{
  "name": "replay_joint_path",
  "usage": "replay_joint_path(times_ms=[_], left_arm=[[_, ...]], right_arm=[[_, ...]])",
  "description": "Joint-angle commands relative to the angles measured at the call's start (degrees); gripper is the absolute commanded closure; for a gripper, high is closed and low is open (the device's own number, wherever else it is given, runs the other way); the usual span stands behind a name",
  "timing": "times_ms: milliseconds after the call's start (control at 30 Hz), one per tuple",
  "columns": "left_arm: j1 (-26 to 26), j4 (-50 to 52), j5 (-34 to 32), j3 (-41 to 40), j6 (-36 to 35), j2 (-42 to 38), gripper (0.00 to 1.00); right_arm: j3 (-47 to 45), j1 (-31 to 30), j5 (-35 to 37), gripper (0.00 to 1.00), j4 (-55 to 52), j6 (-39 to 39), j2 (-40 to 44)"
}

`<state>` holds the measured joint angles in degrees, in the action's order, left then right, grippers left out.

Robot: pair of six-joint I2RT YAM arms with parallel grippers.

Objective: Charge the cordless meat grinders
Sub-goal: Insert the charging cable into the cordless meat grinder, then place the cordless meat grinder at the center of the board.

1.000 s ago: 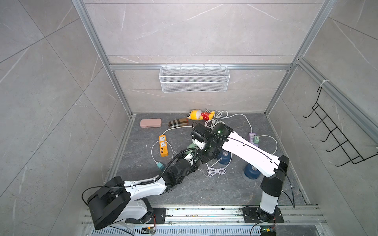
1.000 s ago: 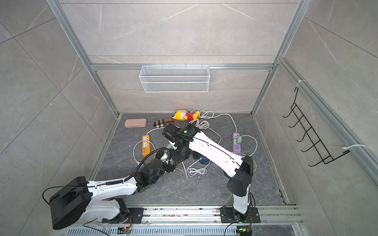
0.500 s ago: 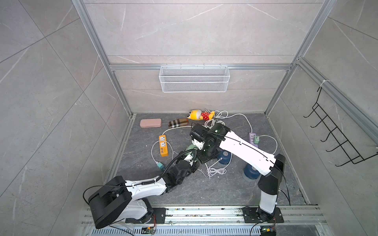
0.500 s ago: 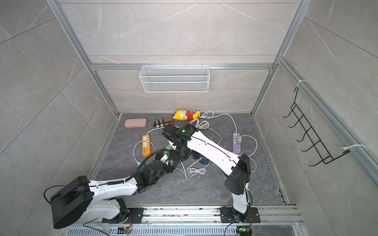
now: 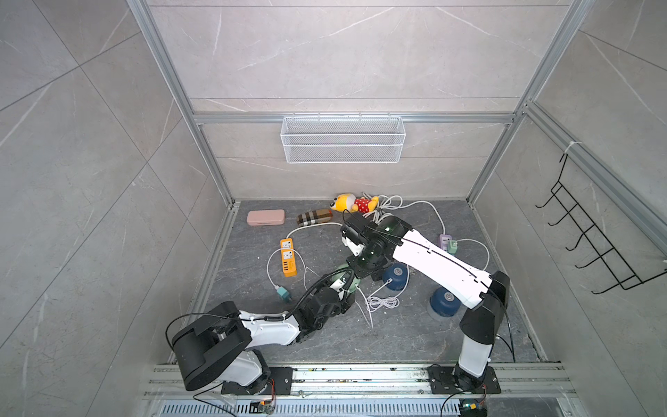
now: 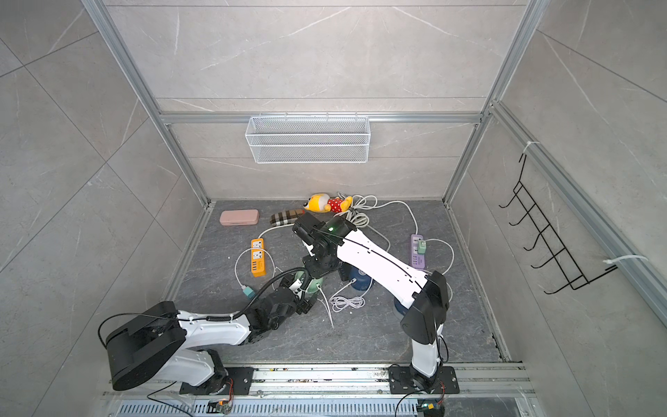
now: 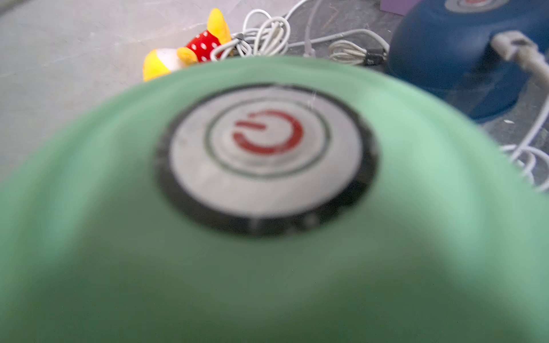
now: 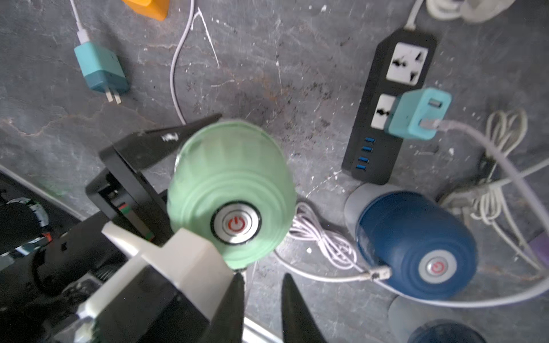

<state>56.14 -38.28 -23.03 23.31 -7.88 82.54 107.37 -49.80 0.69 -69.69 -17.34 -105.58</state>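
Observation:
The mint green meat grinder [image 8: 231,190] is being lowered to the floor, its silver button [image 7: 264,151] filling the left wrist view. My left gripper [image 5: 347,286] is shut on it, one black finger [image 8: 166,142] on one flank and a pale one on the other. My right gripper [image 8: 261,279] hangs just beside it, jaws open a little, with a thin white cable [image 5: 364,307] and its plug at the grinder's edge. One dark blue grinder [image 8: 416,243] nearby has a cable plugged into its side. Another blue grinder [image 5: 445,301] stands by the right arm.
A black power strip [image 8: 386,118] carries a teal adapter [image 8: 416,114]. A loose teal adapter [image 5: 283,292], an orange strip [image 5: 288,258] and a purple strip [image 5: 445,240] lie around. A plush toy [image 5: 353,204], pink case [image 5: 266,217], plaid pouch [image 5: 314,217] and cable coils sit at the back.
My right gripper's jaws have parted beside the green grinder, and that arm shifted slightly. The left gripper has stayed on the grinder.

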Motion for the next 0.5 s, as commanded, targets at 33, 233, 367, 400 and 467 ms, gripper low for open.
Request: replay_joint_path(times_ms=[33,233,367,400,467], left_arm=[[-1.69,-13.62,3.98,0.84,2.11,3.77,0.54],[-4.00,-21.23,5.37,2.99,4.91,12.01,0.54],[-5.06,-23.31,5.94,5.33,6.39,16.66,0.53],[-5.51,-24.23,6.15,5.51,6.85,17.68,0.53],[-6.49,-27.06,6.24,5.70,8.20,20.00,0.52]], right_arm=[[-4.62,-0.52,0.12,0.65,6.06,0.60,5.37],[-10.94,0.43,1.09,0.62,7.57,0.03,10.02],[-13.84,1.02,1.14,0.62,8.49,-0.42,11.90],[-14.15,1.24,1.22,0.62,8.64,-0.52,12.22],[-14.85,1.44,1.42,0.62,8.86,-0.59,12.93]])
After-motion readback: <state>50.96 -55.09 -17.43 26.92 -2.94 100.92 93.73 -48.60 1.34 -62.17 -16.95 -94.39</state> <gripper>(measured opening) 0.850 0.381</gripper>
